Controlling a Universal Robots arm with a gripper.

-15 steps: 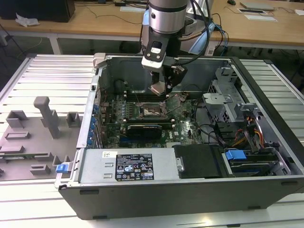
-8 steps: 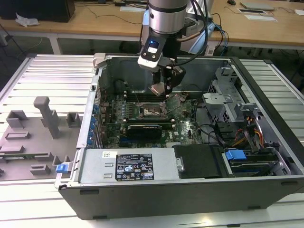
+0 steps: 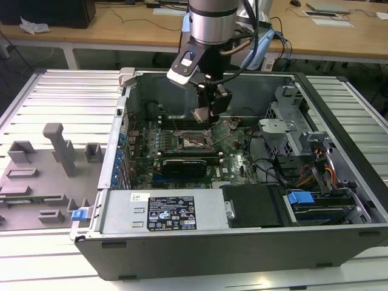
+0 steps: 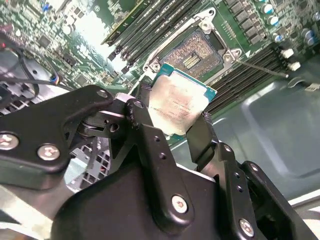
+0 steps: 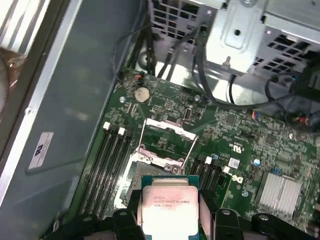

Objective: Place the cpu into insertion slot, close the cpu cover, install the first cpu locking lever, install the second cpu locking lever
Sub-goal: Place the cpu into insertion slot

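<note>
**One chip in the grip, socket open below**

- Tool: the gripper (image 3: 207, 109) is closed on the chip (image 3: 200, 114). You can see it at the upper middle of the exterior view, inside the open computer case (image 3: 339, 115).
- Hold: in the second wrist view the two black fingers (image 4: 145, 120) pinch the chip (image 4: 181, 102) by opposite edges. The pale metal top faces the camera, and most of the chip sticks out past the fingertips.
- Position: the chip hangs in the air, tilted, above the socket (image 4: 194, 54) and clear of it. Nothing is seated yet.
- Socket: in the exterior view the socket (image 3: 195, 142) sits near the frame's centre on the green board (image 3: 242, 163).
- Cover: in the first wrist view the cover (image 5: 172, 129) stands swung up beyond the socket. The contact field lies bare.
- Handling, my judgement:
  - The chip is light, stiff and flat.
  - Its metal lid is smooth, so an edge pinch can slip or let it twist.
  - Grip only the edges, as you do now, and keep off the underside.
  - The socket's contacts look fine and easy to bend, so a crooked or forced landing is the main risk.
- Orientation marks on the chip are too small to tell.
</note>
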